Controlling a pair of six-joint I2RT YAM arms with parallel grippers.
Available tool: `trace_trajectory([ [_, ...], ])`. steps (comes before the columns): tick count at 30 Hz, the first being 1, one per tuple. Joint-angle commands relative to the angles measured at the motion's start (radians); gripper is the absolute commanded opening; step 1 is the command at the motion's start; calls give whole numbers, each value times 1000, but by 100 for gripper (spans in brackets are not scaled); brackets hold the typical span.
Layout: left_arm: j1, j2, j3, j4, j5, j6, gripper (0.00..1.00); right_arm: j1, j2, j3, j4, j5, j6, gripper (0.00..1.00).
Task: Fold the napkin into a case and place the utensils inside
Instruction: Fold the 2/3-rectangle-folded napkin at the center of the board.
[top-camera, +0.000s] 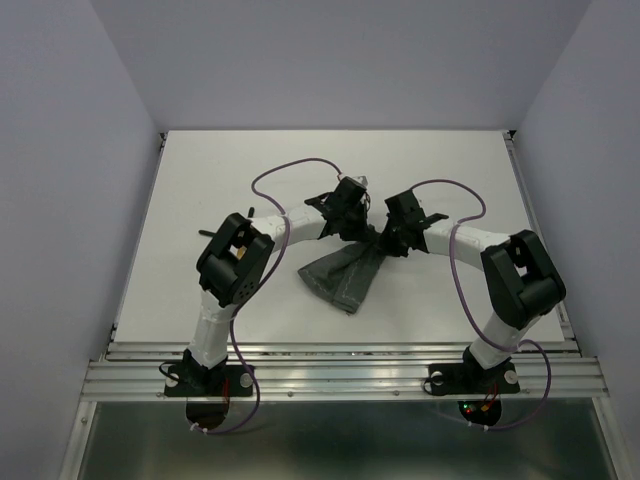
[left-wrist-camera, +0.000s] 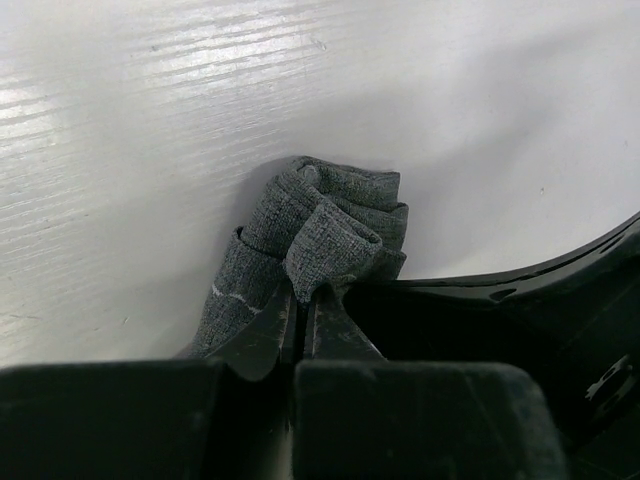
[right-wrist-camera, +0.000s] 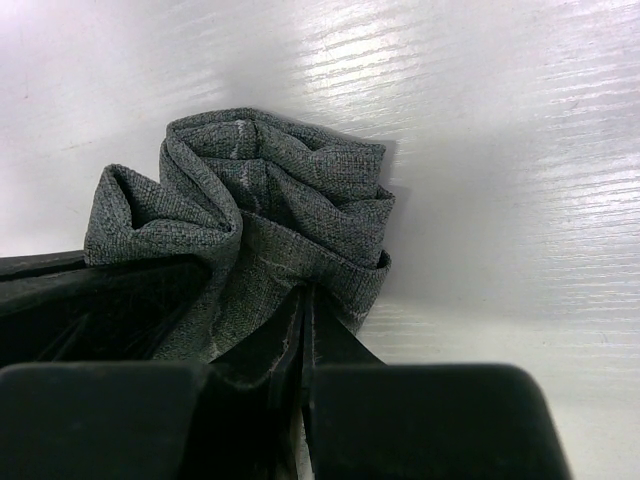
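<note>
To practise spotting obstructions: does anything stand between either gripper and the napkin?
Nothing visible does: the left gripper and right gripper are each shut directly on the napkin, its cloth bunched at their fingertips.

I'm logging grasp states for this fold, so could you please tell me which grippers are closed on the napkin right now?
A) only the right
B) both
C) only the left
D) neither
B: the wrist views show the left gripper and the right gripper each with jaws pressed together on a bunched fold of the napkin.
</note>
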Motion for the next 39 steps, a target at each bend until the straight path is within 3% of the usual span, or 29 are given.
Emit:
trace_trajectory([
  [1, 2, -82, -22, 0, -4, 37, 0, 6, -55, 16, 23, 25, 16, 1],
  [11, 2, -71, -2, -21, 26, 67, 0, 6, -96, 17, 26, 45, 40, 1],
  [23, 4, -70, 7, -94, 91, 267, 0, 6, -76, 25, 34, 24, 70, 1],
  [39, -1, -34, 12, -129, 126, 355, 0, 6, -73, 22, 47, 12, 92, 1],
])
